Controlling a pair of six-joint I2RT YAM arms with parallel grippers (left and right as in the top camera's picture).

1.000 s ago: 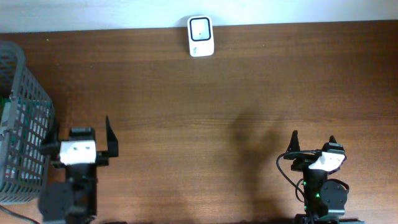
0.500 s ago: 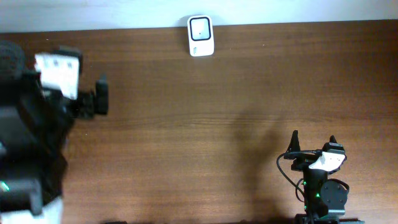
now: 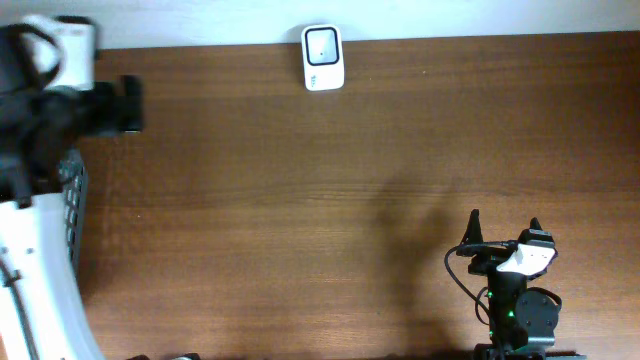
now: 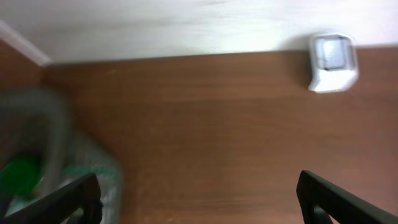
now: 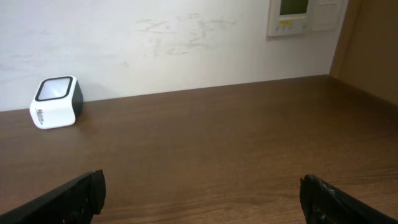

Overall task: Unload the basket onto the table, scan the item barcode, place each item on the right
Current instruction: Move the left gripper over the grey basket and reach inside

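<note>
The white barcode scanner [image 3: 322,58] stands at the table's far edge, and shows in the left wrist view at upper right [image 4: 333,61] and in the right wrist view at far left [image 5: 56,102]. My left gripper [image 4: 199,186] hangs open and empty high over the far left corner; one black finger [image 3: 131,105] shows from overhead. Below it stands a grey mesh basket [image 4: 53,124] with a blurred green item [image 4: 22,174] inside. My right gripper [image 3: 503,232] rests open and empty at the front right, seen also in its own wrist view [image 5: 202,193].
The raised left arm [image 3: 30,250] covers most of the basket [image 3: 72,190] from overhead. A pale wall runs behind the table, with a wall panel [image 5: 305,15] at upper right. Brown wooden tabletop [image 3: 330,200] lies between the arms.
The left arm has risen from the front left and swung to the far left, above the basket, with its gripper still open. The right arm has not moved.
</note>
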